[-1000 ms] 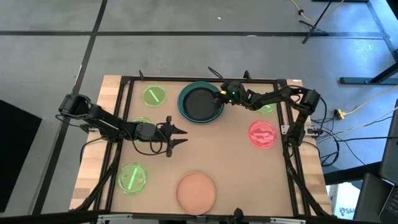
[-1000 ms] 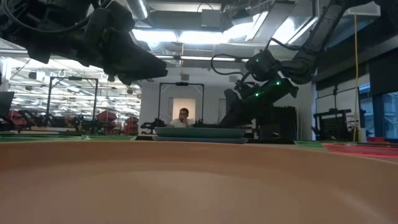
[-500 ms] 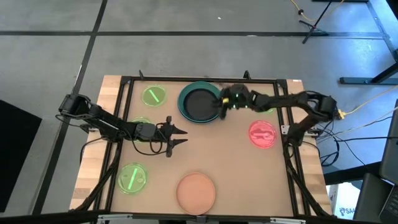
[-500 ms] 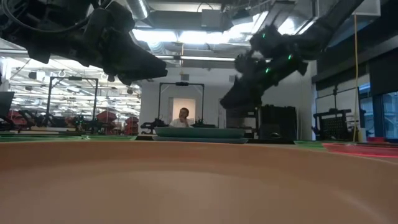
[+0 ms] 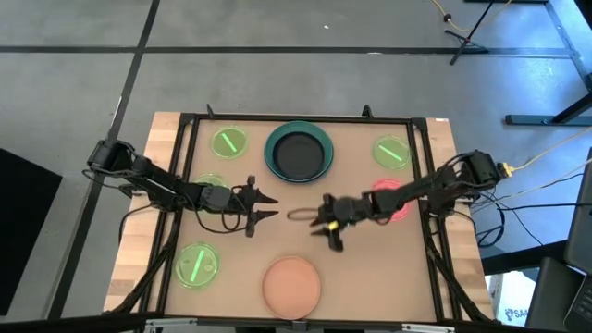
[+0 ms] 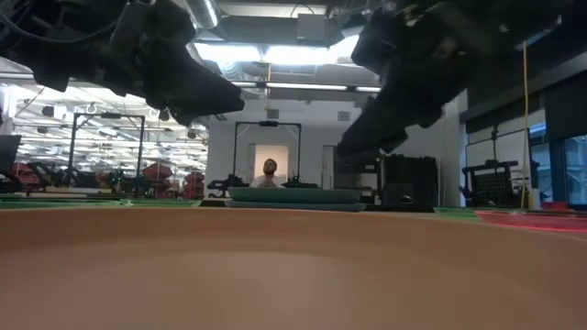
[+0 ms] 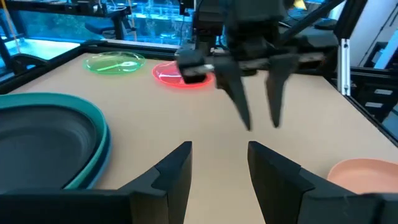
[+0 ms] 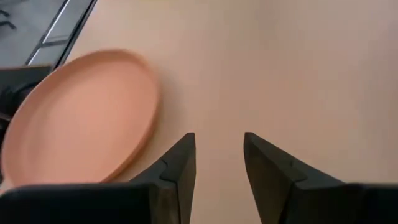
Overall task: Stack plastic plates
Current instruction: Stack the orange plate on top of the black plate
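Observation:
A black plate (image 5: 298,154) lies nested in a teal plate (image 5: 271,153) at the table's far middle. A salmon-pink plate (image 5: 291,285) lies flat by the near edge and fills the low view's foreground (image 6: 293,275). Neon-green plates (image 5: 229,142) (image 5: 391,151) (image 5: 196,265) and a red-pink plate (image 5: 395,200) lie flat around them. A blue plate shows under the teal plate. My left gripper (image 5: 266,205) hovers open left of centre. My right gripper (image 5: 326,231) hovers open at the table's middle, facing it (image 7: 258,121), with the salmon plate (image 8: 81,124) beside its fingers.
A fourth green plate (image 5: 209,181) lies partly under my left arm. A black frame (image 5: 185,166) runs round the table. Bare tabletop (image 5: 296,240) lies between the two grippers and the salmon plate. A person (image 6: 271,170) sits far behind the table.
My right gripper has left the right rim of the black and teal plates and swept toward the near edge and the table's middle, ending opposite my left gripper. The black plate stays nested in the teal one.

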